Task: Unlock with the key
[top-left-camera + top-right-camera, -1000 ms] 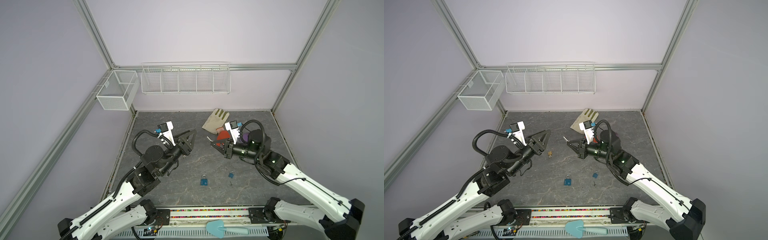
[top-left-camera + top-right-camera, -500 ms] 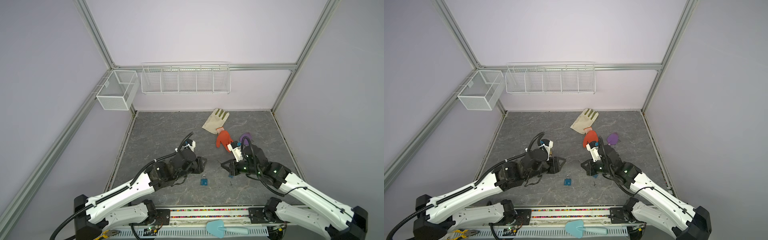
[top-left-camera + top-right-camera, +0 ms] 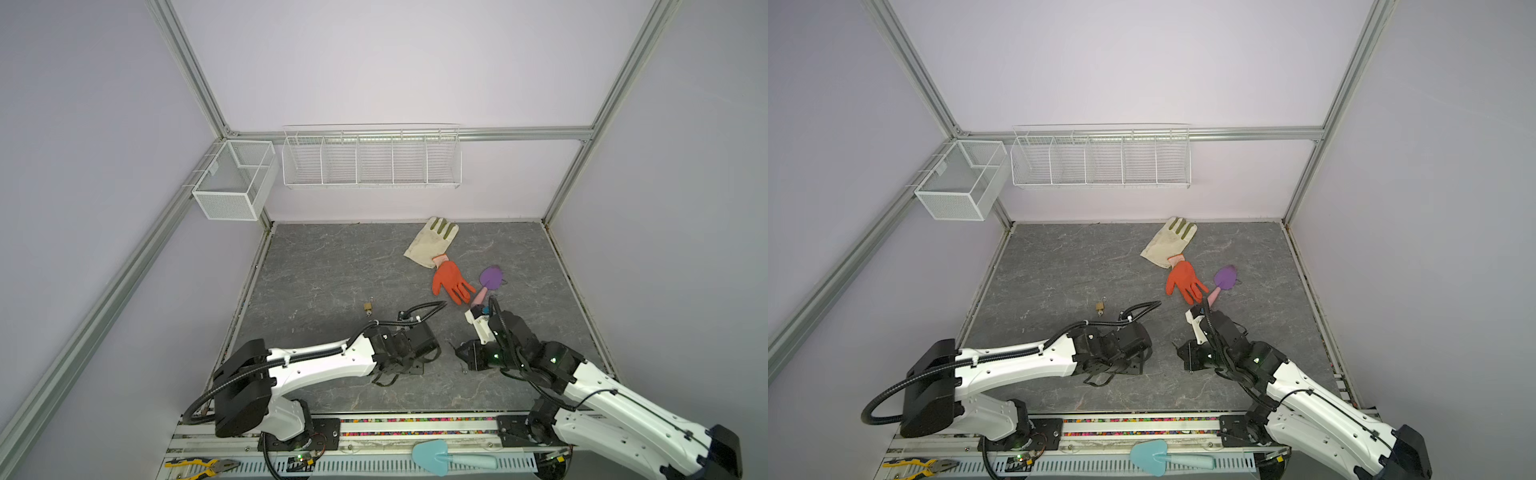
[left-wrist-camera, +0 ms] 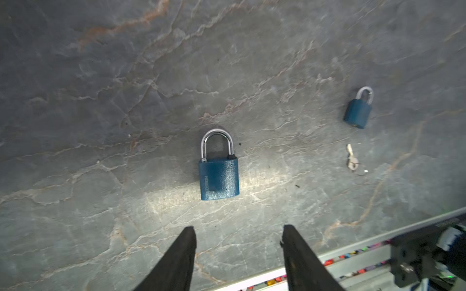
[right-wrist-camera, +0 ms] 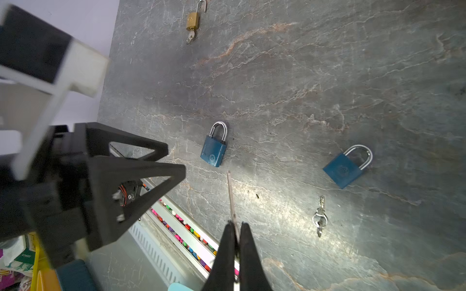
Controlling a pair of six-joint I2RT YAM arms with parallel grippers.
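While both arms hung raised over the middle of the counter [image 3: 332, 270] a second ago, they have now dropped low toward its 6 o'clock edge. The left tool [image 4: 239, 228] has come down over a blue padlock [image 4: 219, 176], which lies flat with its shackle closed and pointing away from the fingertips. The fingers are spread, wider than they were, and do not yet touch the body. In a top view the right tool [image 3: 459, 353] sits at about 3 o'clock from the left one. Its fingers are pressed together, pinching a key [image 5: 231, 196] whose blade sticks out ahead of the tips, aimed toward that same padlock but short of it.

A second blue padlock [image 4: 358, 113] lies well apart from the first, with loose keys [image 5: 319, 216] near it. A brass padlock [image 3: 368, 307], its shackle already sprung and a key in it, rests at about 11 o'clock from the left tool.

The drop reads as the end of the approach: the blue padlock is still locked and the key has not reached its keyhole. I judge the next step to be the left tool closing on the body to steady or lift it. The padlock will probably need turning before the blade can go in.
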